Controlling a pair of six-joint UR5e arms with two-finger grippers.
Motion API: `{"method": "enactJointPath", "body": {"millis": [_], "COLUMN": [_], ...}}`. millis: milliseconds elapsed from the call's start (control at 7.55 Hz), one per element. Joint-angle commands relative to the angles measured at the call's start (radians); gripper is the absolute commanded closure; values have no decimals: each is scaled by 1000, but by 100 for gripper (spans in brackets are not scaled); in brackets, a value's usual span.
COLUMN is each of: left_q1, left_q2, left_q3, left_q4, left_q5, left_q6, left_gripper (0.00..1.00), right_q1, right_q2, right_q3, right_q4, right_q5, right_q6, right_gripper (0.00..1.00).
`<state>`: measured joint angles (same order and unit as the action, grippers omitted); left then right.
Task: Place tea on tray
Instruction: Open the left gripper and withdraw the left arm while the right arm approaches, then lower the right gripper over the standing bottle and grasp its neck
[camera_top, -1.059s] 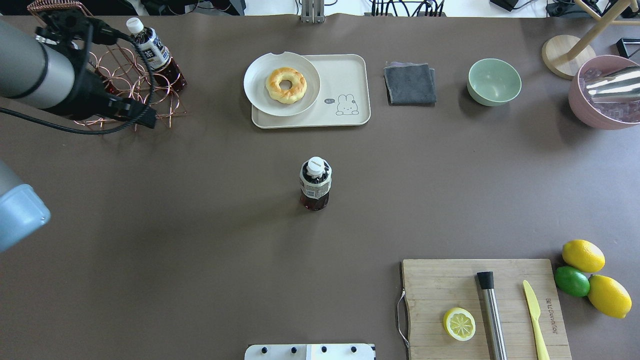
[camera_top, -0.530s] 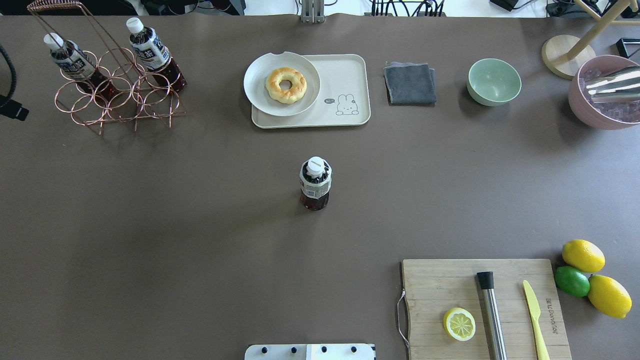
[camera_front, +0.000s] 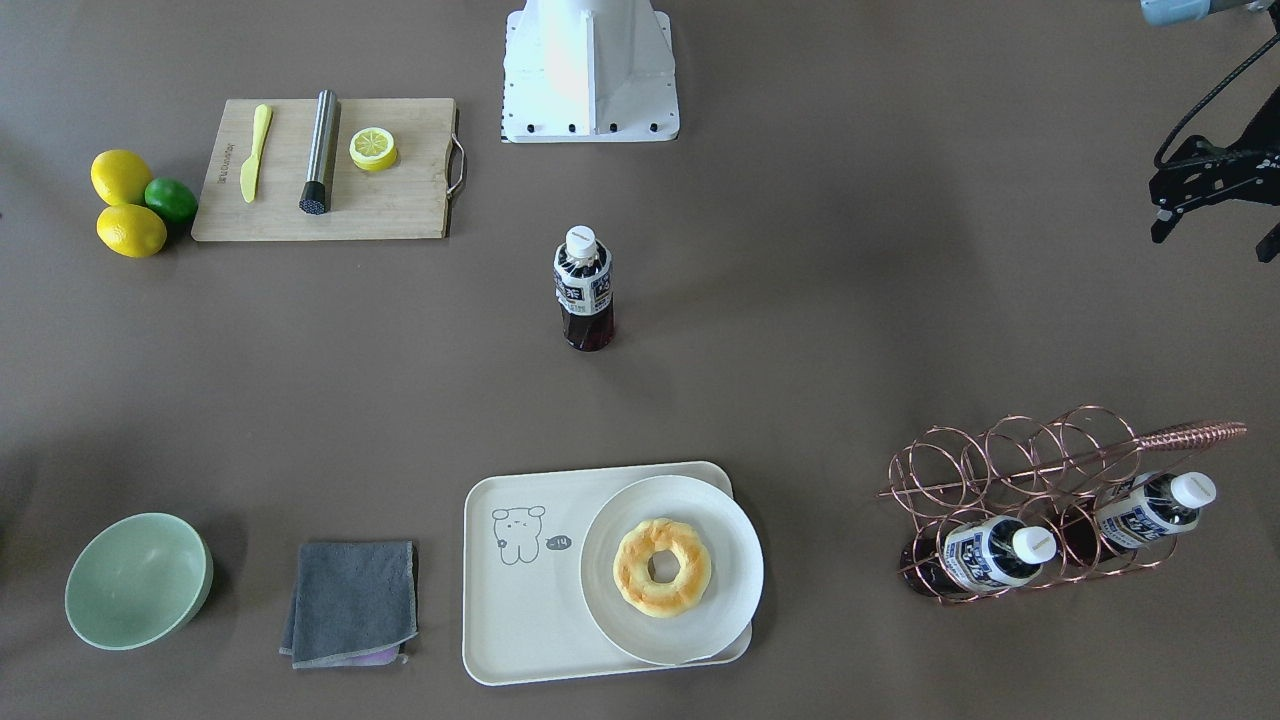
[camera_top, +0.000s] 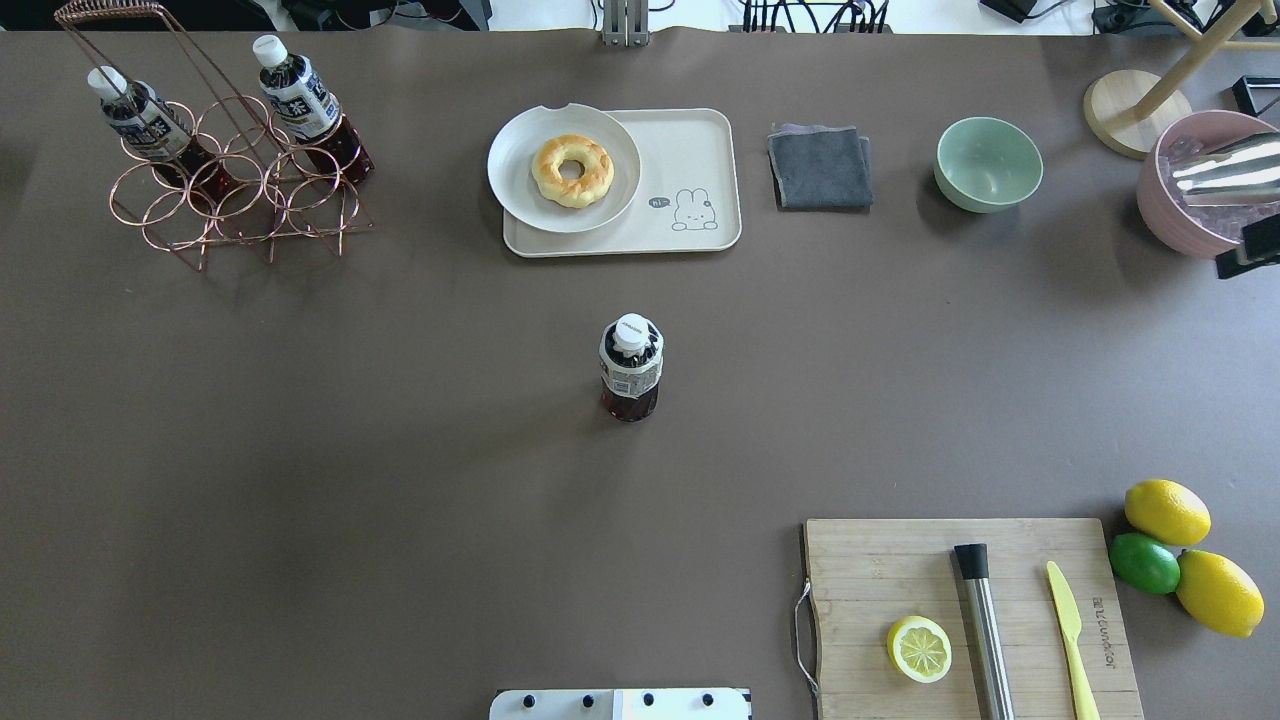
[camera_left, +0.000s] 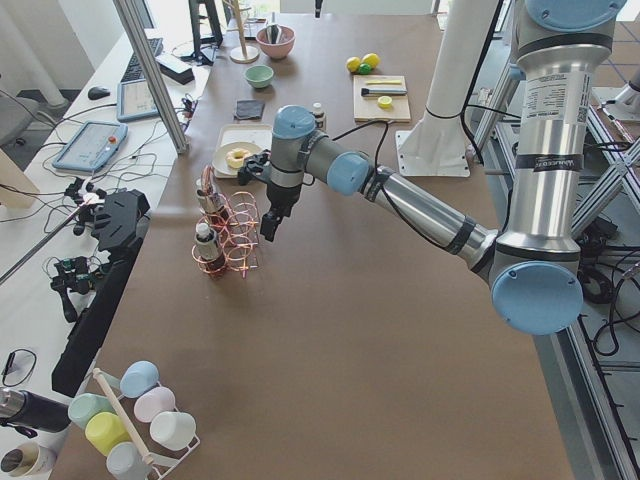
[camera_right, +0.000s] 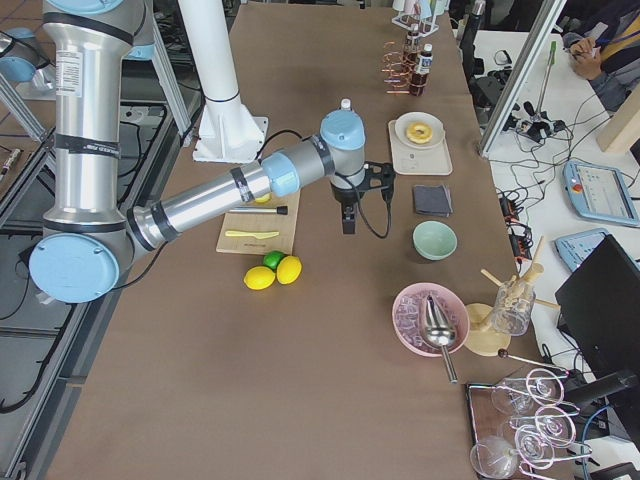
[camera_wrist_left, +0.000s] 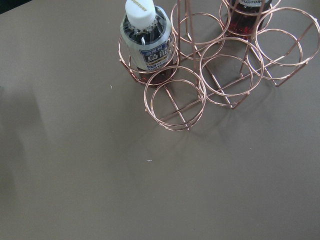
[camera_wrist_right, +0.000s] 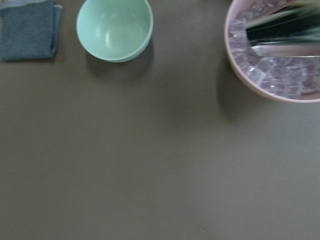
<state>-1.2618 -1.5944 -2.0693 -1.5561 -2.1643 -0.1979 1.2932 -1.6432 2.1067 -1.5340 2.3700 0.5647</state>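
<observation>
The tea (camera_top: 630, 368) is a small bottle of dark liquid with a white cap. It stands upright alone in the middle of the table and also shows in the front view (camera_front: 583, 288). The cream tray (camera_top: 700, 150) lies beyond it, with a round plate and a donut (camera_top: 571, 170) on its left half and the cartoon half bare. My left gripper (camera_front: 1215, 235) hangs at the front view's right edge, fingers apart, empty, far from the tea. Only a black tip of my right gripper (camera_top: 1255, 248) shows at the overhead view's right edge, so I cannot tell its state.
A copper wire rack (camera_top: 240, 190) at the far left holds two more bottles (camera_top: 140, 120) (camera_top: 300, 95). A grey cloth (camera_top: 820, 167), a green bowl (camera_top: 988, 163) and a pink ice bowl (camera_top: 1200, 190) stand right of the tray. A cutting board (camera_top: 880, 580) and lemons (camera_top: 1165, 510) lie near right.
My left arm has pulled back from over the rack and left the overhead view on the left. The right gripper's tip has come in at the right edge. The tea has not moved.
</observation>
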Motion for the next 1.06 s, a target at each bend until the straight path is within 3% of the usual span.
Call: {"method": "enactJointPath", "body": {"millis": [0,265,397,662,927], "left_q1": [-1,2,2,2,2], "left_q2": [1,-10,-13,-18,-13], "left_q3": [18,38,44,48,46], "left_q4": [-2,-5,-6,-6,-6], "left_q5": [0,0,1,1,1], "left_q6": [3,5,5,5,5], "left_gripper": [2,2,2,2,2], "right_q1": [-327,-547,-642,-753,-807], "right_q2": [251,414,509,769,859], "right_q3": [75,73,66,40,-52], "right_q4": [-5,-14,-90,-414,-433], "right_q5": [-123,-275,-402,-523,-593], "right_q6": [443,592,600,659,734], "right_gripper": [0,0,0,0,4]}}
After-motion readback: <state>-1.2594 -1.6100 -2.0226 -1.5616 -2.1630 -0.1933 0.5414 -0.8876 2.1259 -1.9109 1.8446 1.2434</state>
